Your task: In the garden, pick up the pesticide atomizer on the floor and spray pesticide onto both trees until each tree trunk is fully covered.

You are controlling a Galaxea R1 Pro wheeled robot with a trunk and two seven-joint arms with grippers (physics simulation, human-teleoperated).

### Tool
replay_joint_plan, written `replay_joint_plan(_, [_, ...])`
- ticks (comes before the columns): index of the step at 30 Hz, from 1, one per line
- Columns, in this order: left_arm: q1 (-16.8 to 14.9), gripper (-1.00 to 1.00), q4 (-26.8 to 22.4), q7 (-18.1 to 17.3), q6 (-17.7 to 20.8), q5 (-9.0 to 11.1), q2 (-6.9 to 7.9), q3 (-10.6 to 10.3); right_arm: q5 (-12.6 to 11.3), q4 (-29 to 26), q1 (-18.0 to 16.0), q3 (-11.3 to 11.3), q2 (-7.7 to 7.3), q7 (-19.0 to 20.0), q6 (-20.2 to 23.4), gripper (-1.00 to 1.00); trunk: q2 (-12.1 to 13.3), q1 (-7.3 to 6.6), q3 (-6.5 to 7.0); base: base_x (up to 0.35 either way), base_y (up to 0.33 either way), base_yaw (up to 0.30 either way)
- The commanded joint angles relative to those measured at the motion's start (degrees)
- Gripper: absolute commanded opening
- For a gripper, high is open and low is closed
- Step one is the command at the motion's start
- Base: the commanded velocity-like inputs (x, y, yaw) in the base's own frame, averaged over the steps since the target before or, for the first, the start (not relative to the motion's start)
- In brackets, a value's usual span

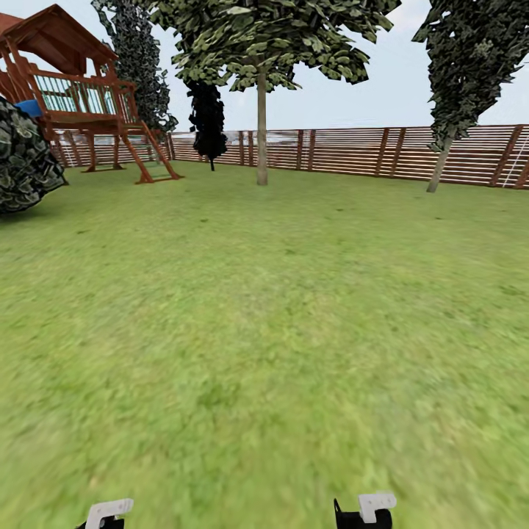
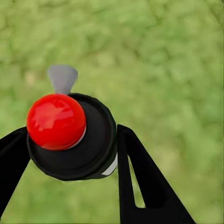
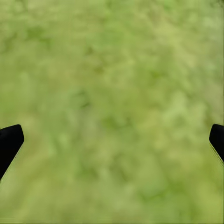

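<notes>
The pesticide atomizer (image 2: 70, 140), round, black, glossy red-knobbed, sits clamped between left fingers (image 2: 140, 177); right fingers (image 3: 10, 142) spread wide.

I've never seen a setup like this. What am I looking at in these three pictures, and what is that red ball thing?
These are computer-rendered views from a two-armed wheeled robot in a garden. The big picture comes from a camera on its head, looking over the lawn toward a wooden fence, a play tower and two pale-trunked trees. The other two come from cameras on its wrists, looking down at grass. The left pincer is closed around a pesticide atomizer, seen from above; the red ball is its top. The right pincer is open and holds nothing.
</notes>
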Motion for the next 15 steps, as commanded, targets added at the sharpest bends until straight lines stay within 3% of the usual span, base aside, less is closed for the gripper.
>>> replay_joint_plan(1, [0.0,-1.00,0.1,-0.2,-0.2,-0.5,0.00,0.5,0.6,0.0,0.0,-0.2,0.01,-0.4,-0.1,1.00,0.0,0.03,-0.05,0.343,0.000,0.000])
replay_joint_plan(15, [0.0,-1.00,0.1,-0.2,-0.2,-0.5,0.05,0.5,0.6,0.0,0.0,-0.2,0.03,-0.4,-0.1,1.00,0.0,0.03,-0.05,0.342,0.000,0.000])
